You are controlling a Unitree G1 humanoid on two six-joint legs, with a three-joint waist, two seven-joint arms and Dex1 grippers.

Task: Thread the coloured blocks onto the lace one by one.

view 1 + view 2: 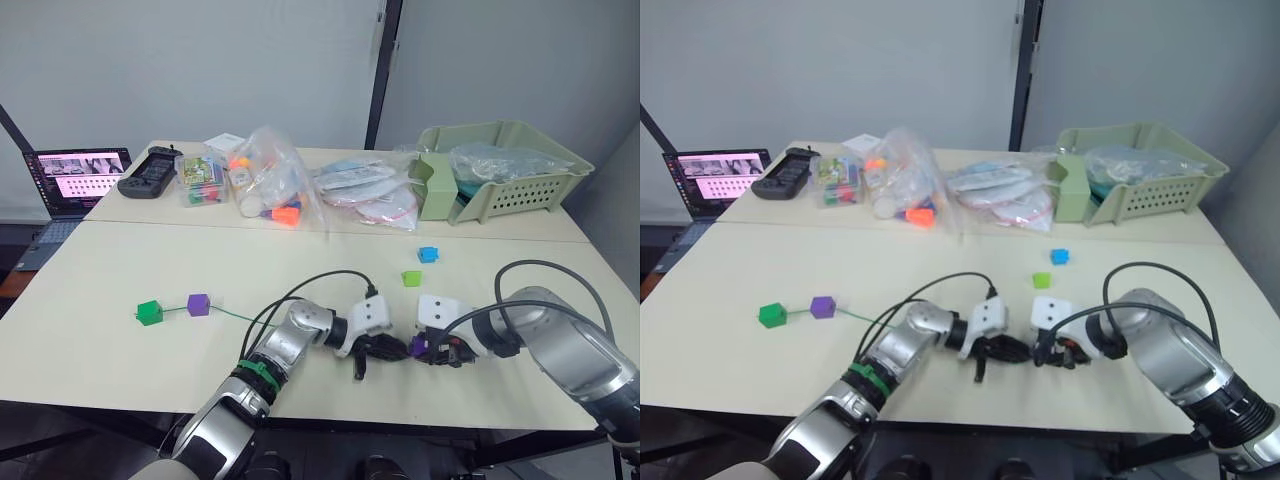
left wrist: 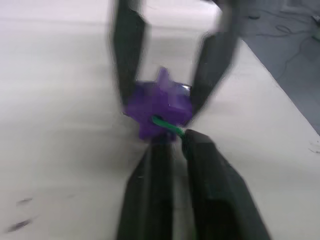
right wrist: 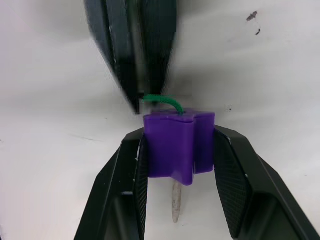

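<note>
My right gripper (image 3: 179,136) is shut on a purple block (image 3: 177,147) near the table's front edge. The green lace (image 3: 162,100) enters the block's hole on one side, and its pale tip (image 3: 175,202) pokes out the other. My left gripper (image 2: 170,142) faces it closely, shut on the lace (image 2: 167,126) just short of the block (image 2: 157,107). From there the lace trails left across the table to a second purple block (image 1: 198,304) and a dark green block (image 1: 150,312), both strung on it. A lime green block (image 1: 411,278) and a blue block (image 1: 428,254) lie loose behind the grippers.
Clear bags of toys (image 1: 265,180) and packets lie along the table's far side, with a pale green basket (image 1: 500,170) at the far right. A laptop (image 1: 75,180) and a black controller (image 1: 150,172) are at the far left. Black cables (image 1: 320,285) arc over both wrists.
</note>
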